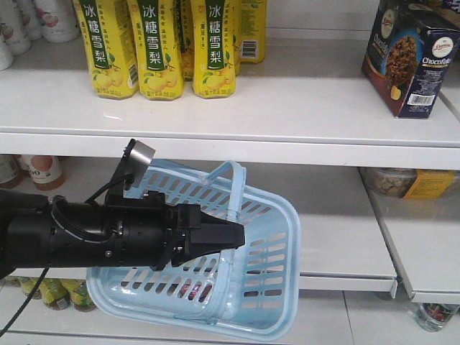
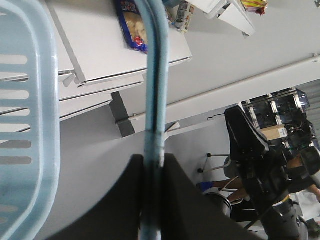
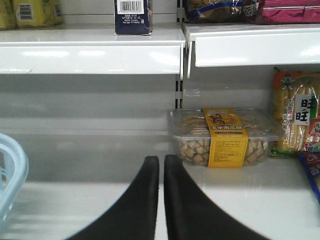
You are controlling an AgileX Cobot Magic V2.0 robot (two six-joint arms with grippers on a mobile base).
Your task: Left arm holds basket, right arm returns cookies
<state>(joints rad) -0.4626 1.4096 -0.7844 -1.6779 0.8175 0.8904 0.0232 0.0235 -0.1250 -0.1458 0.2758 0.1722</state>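
Observation:
The light blue basket (image 1: 244, 287) hangs tilted in front of the lower shelves. My left gripper (image 1: 231, 233) is shut on its hoop handle (image 1: 228, 180). In the left wrist view the handle (image 2: 154, 75) runs straight down between the two black jaws of that gripper (image 2: 152, 159), and the basket's rim (image 2: 47, 125) is at the left. The cookies box (image 1: 411, 56) stands upright on the upper shelf at the right, with its barcode side (image 3: 132, 15) showing in the right wrist view. My right gripper (image 3: 161, 161) is shut, holds nothing, and sits low, below and right of the box.
Yellow drink cartons (image 1: 154, 47) stand on the upper shelf (image 1: 237, 118) left of the box. A clear tub of snacks with a yellow label (image 3: 227, 137) sits on the lower shelf just beyond my right gripper. Snack bags (image 3: 297, 120) fill the right side.

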